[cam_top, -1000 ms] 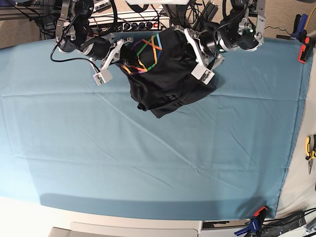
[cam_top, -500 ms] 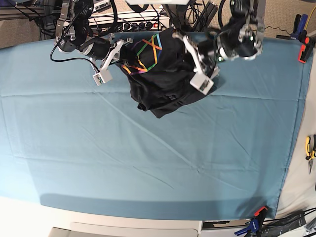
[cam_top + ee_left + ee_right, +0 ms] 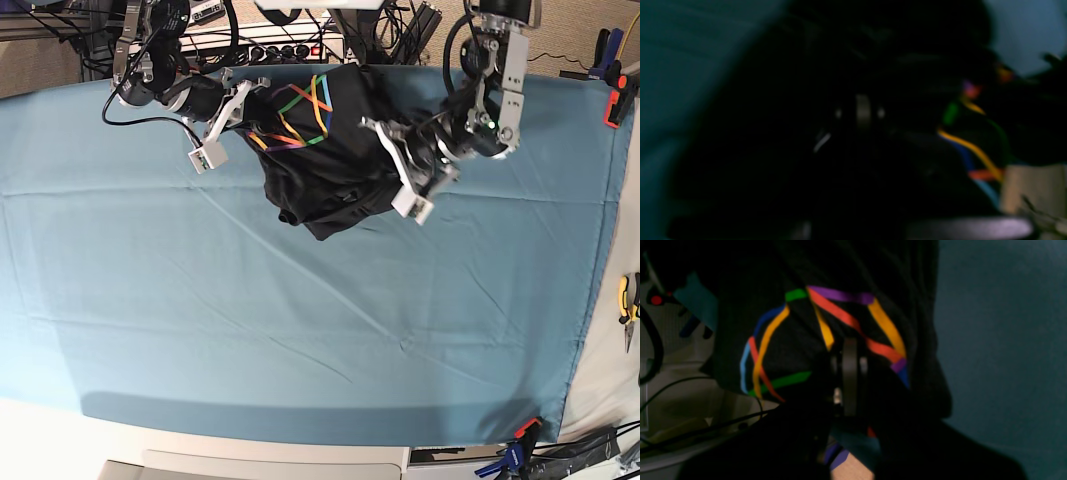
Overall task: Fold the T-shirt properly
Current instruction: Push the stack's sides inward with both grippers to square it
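Your left gripper (image 3: pixel 412 190) has swung down toward the frame's centre, seemingly pinching the T-shirt (image 3: pixel 325 160); your right gripper (image 3: pixel 215 135) stays clamped on it. Bunched at the bench's (image 3: pixel 300 320) upper middle, it needs spreading flat next.

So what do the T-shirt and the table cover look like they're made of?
T-shirt: soft black knit cloth, probably cotton; it bunches and drapes limply, with matte rainbow lines printed flat. Table cloth: thin teal woven fabric, matte, showing long shallow creases.
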`<state>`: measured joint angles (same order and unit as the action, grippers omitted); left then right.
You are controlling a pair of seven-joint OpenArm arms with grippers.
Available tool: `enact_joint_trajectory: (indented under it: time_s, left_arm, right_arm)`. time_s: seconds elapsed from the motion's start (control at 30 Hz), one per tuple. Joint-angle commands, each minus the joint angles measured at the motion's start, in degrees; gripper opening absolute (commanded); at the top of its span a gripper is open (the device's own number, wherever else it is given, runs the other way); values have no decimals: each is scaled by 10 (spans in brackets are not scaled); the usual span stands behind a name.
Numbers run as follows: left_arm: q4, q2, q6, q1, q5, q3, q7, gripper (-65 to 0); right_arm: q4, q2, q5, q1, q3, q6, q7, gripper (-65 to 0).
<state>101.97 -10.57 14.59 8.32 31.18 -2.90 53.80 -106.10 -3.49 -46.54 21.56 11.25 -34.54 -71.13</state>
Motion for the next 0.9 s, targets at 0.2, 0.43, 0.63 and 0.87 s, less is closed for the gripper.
enact_joint_trajectory:
  time_s: [0.2,0.43,0.63,0.87]
  left_arm:
    - [8,-25,-20,-68,-20,4,-12,-601]
    - [8,-27,-20,-75,-16,4,-12,-601]
    - [8,-34,-19,-76,-16,4,-9,-601]
    - [8,-70,-20,-85,-15,29,-6,-600]
  right_arm:
    - [-3,-1,6,2,1,2,-21,-650]
    - [-3,12,-34,7,-13,1,-45,-650]
    - [-3,21,-32,8,-74,0,-45,-650]
    - [-4,19,-29,3,-73,-1,-46,-650]
